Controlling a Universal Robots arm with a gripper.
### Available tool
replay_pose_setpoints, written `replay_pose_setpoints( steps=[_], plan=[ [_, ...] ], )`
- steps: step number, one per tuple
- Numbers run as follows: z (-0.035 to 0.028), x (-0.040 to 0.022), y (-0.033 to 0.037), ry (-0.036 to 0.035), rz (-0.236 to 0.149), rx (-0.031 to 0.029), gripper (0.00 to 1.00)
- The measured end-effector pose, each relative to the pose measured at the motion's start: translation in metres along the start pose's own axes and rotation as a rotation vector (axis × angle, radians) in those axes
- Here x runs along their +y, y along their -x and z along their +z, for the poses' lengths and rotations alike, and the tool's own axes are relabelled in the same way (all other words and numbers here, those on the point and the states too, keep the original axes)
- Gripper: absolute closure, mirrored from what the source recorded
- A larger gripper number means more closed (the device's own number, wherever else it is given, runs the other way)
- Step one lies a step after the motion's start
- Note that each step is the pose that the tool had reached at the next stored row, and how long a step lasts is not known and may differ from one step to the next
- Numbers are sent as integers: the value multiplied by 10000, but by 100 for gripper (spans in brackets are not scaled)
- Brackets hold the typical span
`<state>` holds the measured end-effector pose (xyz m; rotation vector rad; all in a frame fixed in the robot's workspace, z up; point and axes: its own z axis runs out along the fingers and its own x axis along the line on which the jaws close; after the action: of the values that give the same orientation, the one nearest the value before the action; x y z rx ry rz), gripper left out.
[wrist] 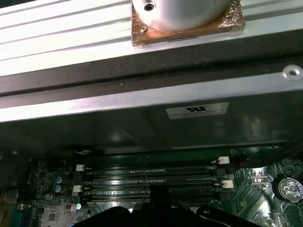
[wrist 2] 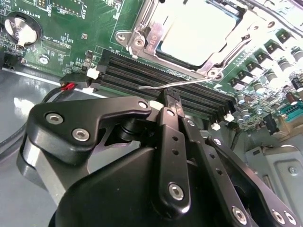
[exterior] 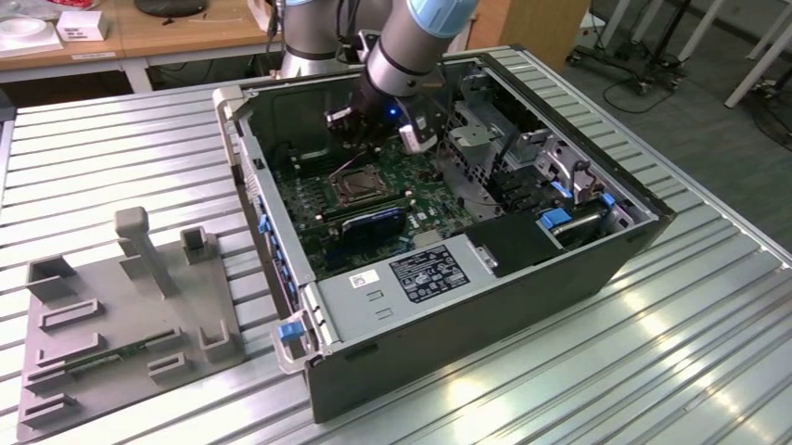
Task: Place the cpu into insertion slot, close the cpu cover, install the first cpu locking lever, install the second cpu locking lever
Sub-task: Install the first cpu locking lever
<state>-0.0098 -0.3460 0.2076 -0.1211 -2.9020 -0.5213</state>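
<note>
The chip (wrist 2: 194,28) lies flat in its socket (exterior: 352,188) on the green circuit board (wrist 2: 71,47), its dull silver top showing through a square window. I judge the first step done. The cover (wrist 2: 150,34), a thin silver frame, appears to lie down around the chip rather than standing open, so the second step looks done as well, though its far edge is cut off in the second wrist view.

The levers are what is left. One thin metal lever (wrist 2: 180,83) sticks out sideways over the long black memory slots (wrist 2: 156,78). Its free end hangs in the air, away from the socket frame, and I take it to be not yet hooked down. Another wire runs along the far side of the cover, but I cannot tell whether it is latched.

The claw (wrist 2: 171,97) is clenched, its two black fingertips pressed together with nothing visible between them. Its tip sits just beside the loose lever, on the side away from the socket. Whether it touches the rod I cannot tell.

In the exterior view the arm (exterior: 415,42) reaches down into the open computer case (exterior: 495,306), which lies on its side on the ribbed metal desk (exterior: 693,371). A grey parts holder (exterior: 124,315) sits on the desk to the exterior view's left, well apart from the case.
</note>
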Motion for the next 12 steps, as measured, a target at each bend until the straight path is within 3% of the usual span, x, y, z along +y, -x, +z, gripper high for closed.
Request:
replay_pose_setpoints(
  steps=[12],
  plan=[
    [80, -40, 42, 0, 1, -1, 89]
  ],
)
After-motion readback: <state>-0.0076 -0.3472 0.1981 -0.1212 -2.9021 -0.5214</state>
